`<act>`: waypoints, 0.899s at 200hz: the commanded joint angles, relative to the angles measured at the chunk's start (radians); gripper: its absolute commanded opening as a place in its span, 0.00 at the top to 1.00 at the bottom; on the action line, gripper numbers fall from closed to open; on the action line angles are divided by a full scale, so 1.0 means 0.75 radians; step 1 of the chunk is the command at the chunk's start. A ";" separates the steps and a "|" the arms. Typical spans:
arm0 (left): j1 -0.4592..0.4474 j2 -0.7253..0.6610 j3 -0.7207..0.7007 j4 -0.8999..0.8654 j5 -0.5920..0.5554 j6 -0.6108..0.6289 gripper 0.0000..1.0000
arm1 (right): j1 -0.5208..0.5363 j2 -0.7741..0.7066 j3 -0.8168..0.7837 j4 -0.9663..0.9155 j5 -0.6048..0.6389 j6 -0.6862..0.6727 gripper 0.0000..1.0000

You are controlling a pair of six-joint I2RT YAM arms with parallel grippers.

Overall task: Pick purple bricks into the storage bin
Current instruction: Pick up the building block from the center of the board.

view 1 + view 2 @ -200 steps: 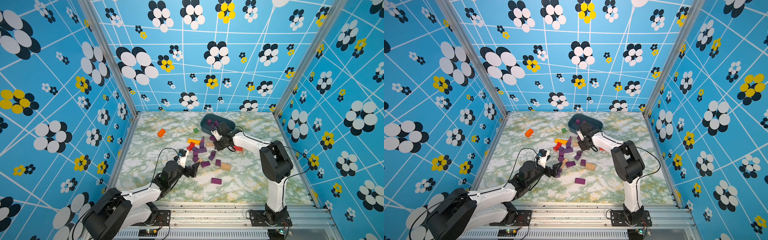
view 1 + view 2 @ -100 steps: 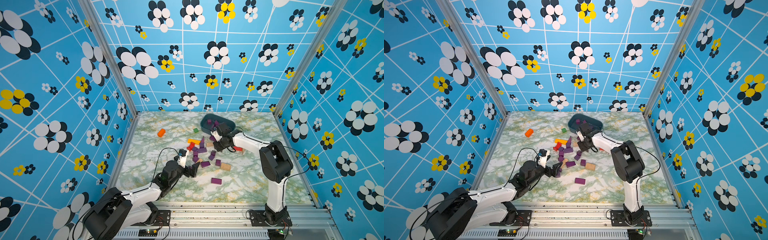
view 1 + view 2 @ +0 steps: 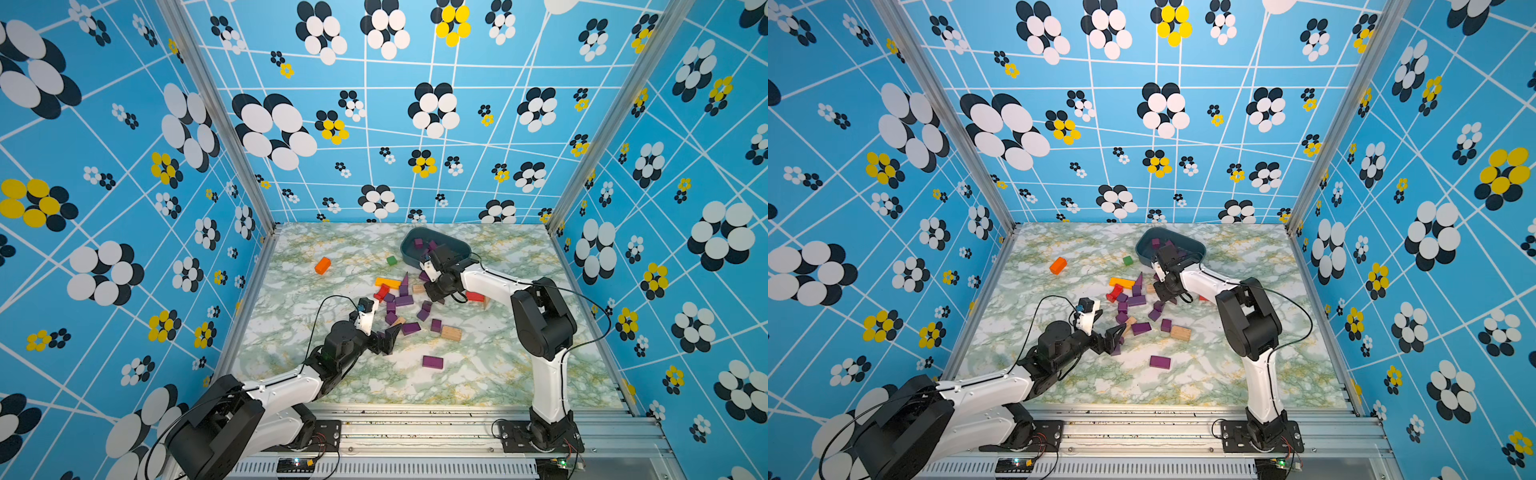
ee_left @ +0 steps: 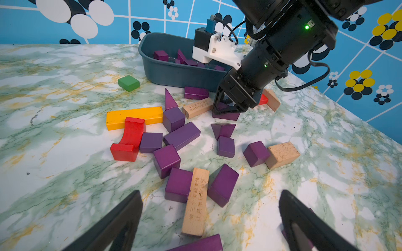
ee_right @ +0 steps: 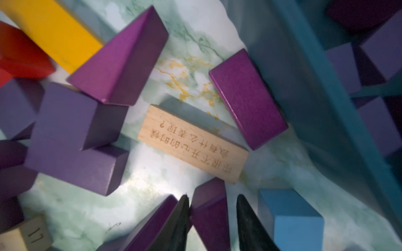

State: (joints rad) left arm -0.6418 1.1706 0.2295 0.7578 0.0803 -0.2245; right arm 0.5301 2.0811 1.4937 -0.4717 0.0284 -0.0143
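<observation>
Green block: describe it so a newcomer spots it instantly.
Find the dark teal storage bin at the table's far edge. Just off its left end sits a small green block, touching nothing. It is the only green piece on the table.

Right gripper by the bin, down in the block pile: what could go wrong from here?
1. The right gripper is closing on a slanted-looking purple brick; it could slip out on lifting.
2. A light-blue block sits right beside the jaws and might get dragged along.
3. The open left gripper faces a tan bar and may grab it by mistake.
</observation>
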 commanded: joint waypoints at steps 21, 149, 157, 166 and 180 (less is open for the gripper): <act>-0.008 0.010 0.013 0.041 0.031 0.006 0.00 | 0.007 0.036 0.042 -0.043 0.032 0.013 0.69; -0.008 0.015 0.023 0.014 0.008 -0.002 0.01 | -0.044 -0.217 -0.065 0.187 -0.147 0.156 0.83; -0.009 0.016 0.023 0.014 0.006 -0.002 0.00 | -0.065 -0.229 -0.065 0.221 -0.175 0.176 0.83; -0.007 0.016 0.023 0.014 0.006 -0.005 0.00 | -0.088 -0.229 -0.057 0.253 -0.209 0.199 0.83; -0.008 0.016 0.023 0.013 0.008 -0.006 0.01 | -0.134 -0.205 -0.017 0.278 -0.247 0.252 0.83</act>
State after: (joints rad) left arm -0.6422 1.1709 0.2295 0.7639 0.0898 -0.2249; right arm 0.4850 1.9339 1.4521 -0.3286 -0.0837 0.0948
